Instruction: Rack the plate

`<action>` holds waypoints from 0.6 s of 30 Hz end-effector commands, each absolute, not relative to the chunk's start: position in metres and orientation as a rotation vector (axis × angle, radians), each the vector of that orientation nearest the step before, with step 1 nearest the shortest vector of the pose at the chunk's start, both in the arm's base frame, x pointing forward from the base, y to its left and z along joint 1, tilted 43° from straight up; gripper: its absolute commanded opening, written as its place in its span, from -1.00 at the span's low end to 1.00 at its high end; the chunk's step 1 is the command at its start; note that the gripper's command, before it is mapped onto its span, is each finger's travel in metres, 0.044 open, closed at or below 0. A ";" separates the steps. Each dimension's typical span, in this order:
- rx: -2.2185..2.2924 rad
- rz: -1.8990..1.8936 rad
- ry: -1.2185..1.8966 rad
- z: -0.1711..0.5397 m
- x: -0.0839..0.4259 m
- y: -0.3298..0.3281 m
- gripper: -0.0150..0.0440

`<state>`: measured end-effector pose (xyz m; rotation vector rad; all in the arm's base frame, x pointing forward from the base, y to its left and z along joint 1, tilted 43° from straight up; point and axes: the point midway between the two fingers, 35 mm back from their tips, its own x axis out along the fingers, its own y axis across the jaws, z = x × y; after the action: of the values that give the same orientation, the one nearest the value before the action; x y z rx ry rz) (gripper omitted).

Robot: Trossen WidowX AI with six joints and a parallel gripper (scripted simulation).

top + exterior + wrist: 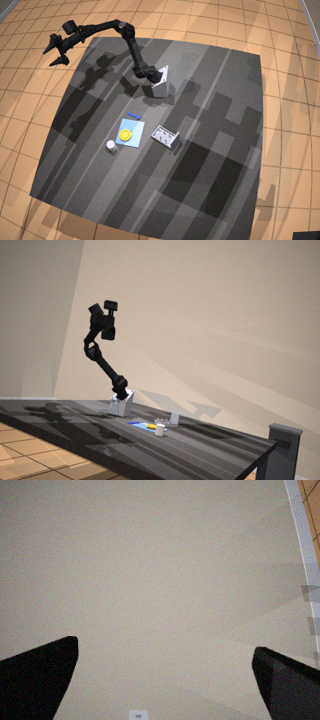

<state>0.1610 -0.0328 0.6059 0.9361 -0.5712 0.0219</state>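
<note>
We see the yellow plate (125, 134) (150, 426) lying flat on the light-blue mat (134, 129) (141, 426), toward the side near the white cylinder (111, 145) (160, 430), which partly hides it from the exterior. Beyond the mat stands the dish rack (164, 137) (174, 419); its slots are too small for us to judge. The blue spoon (133, 115) (133, 422) lies beside the mat. Our gripper (46, 58) (109, 320) (167, 652) is open and empty, high and well apart from everything, fingers cut off in the wrist view.

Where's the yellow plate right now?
In the top view, the yellow plate lies on the light blue mat, left of the dish rack and beside the white cylinder.
</note>
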 end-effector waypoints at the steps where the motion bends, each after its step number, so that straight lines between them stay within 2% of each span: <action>1: 0.896 -0.045 -0.497 0.587 0.188 -0.034 0.86; 18: 0.713 -0.262 -0.136 0.488 0.295 -0.030 0.86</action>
<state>0.2832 -0.0299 0.5037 0.7502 -0.1875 -0.2293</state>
